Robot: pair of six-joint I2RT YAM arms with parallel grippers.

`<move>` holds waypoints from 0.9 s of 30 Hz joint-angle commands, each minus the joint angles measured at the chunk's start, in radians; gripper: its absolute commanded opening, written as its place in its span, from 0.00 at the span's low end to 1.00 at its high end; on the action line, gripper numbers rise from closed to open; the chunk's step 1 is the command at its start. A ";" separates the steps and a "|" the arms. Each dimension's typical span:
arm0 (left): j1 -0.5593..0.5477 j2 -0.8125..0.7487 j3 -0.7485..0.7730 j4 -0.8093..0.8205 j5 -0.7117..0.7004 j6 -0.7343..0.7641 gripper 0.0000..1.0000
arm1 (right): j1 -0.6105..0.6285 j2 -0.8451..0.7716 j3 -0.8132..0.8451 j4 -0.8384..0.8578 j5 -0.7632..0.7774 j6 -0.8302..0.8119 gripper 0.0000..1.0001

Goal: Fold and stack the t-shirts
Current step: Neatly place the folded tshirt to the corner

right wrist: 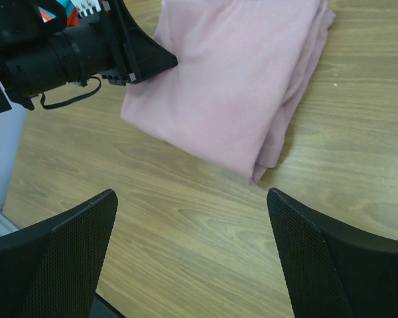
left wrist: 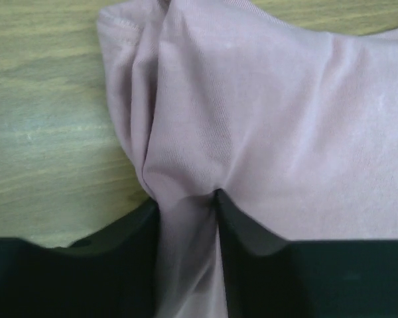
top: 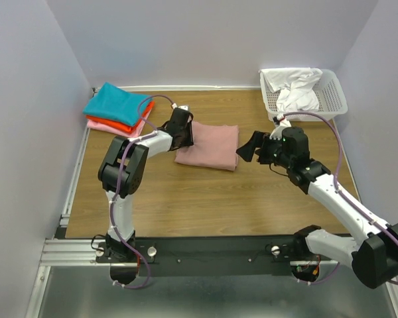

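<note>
Soft, even light overhead, shadows faint; close up, my left fingers (left wrist: 66,278) blur into flat, featureless black.

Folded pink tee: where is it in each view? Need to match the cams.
Top external: pink tee at centre of frame, just above the middle.
Left wrist: fills the upper right, with a fold pinched at bottom centre.
Right wrist: upper centre, beyond the open right pincer.
Shared landmark: left pincer gripping the tee's edge.

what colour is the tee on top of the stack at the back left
Teal; the top tee shows best in the top external view.
</note>
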 commanded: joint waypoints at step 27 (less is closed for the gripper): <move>0.047 -0.052 0.198 -0.037 -0.573 0.690 0.00 | -0.005 -0.160 -0.071 -0.156 0.425 -0.050 1.00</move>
